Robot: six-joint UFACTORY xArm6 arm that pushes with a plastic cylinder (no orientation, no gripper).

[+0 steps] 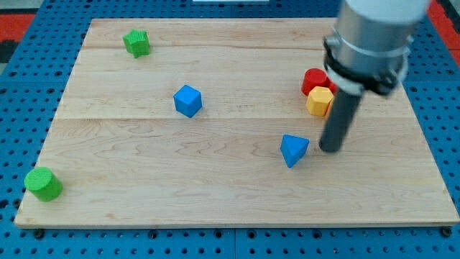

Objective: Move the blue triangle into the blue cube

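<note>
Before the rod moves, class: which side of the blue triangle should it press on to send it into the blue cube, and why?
Press the blue triangle on its side toward the view's right, pushing toward the view's left and slightly up. The blue cube lies up-left of it, so contact belongs on the opposite face. My tip already stands just right of the triangle, apparently not touching. Aim slightly low on that side, probably, so it doesn't spin off.

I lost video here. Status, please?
My tip just right of blue triangle, small gap. Blue cube up-left. Path between clear.
</note>
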